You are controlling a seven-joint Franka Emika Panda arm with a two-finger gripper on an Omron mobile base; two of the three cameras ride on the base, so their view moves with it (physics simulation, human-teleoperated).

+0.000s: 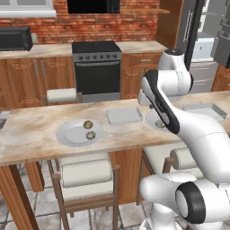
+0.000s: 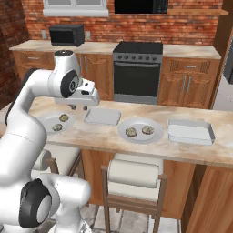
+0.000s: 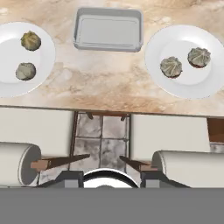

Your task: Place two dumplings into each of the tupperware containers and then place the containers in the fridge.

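I'm taking the marble counter (image 2: pixel 104 136) as my reference. My gripper (image 2: pixel 78 107) hangs above its near-middle stretch, just short of the middle tupperware container (image 2: pixel 102 116), nothing between its fingers; from these angles I cannot tell how far apart the jaws stand. That container sits empty in the counter's centre, toward the far edge. To its left on the counter is a round white plate (image 3: pixel 8 61) carrying two dumplings (image 3: pixel 31 40), apart from each other. To its right a second plate (image 2: pixel 136 137) holds the other pair of dumplings (image 2: pixel 131 132), side by side and close. Further right along the counter, the second tupperware container (image 2: pixel 191 132) lies empty too. Beyond the counter's right end I see the fridge (image 1: pixel 204 45), what looks like its door standing open on pale shelves, though the arm covers part of it.
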